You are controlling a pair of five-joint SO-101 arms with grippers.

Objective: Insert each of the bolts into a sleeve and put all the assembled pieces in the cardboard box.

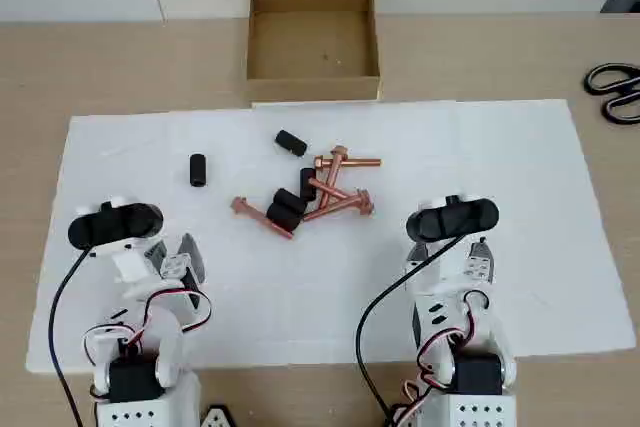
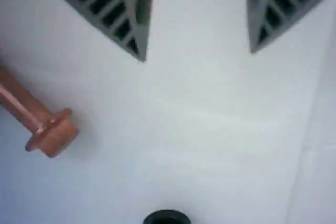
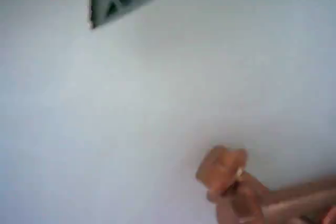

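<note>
A white sheet (image 1: 520,167) covers the wooden table (image 1: 60,67). Both arms sit folded low at its near edge, wrists aimed down at the sheet. The left pincer (image 2: 195,52) gapes wide, holding nothing. I cannot tell the right pincer's (image 1: 477,259) state. Bolts (image 1: 350,162) and sleeves (image 1: 285,212) lie clustered mid-sheet, with the cardboard box (image 1: 313,88) beyond.

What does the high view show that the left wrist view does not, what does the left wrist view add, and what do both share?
High view adds: the square brown cardboard box, the black-handled scissors, and the full scatter of copper-coloured metal bolts and short black cylindrical sleeves. Left wrist view adds: the left pincer up close, its ribbed grey fingers apart and holding nothing. Shared: the white paper sheet and a copper bolt's head.
</note>
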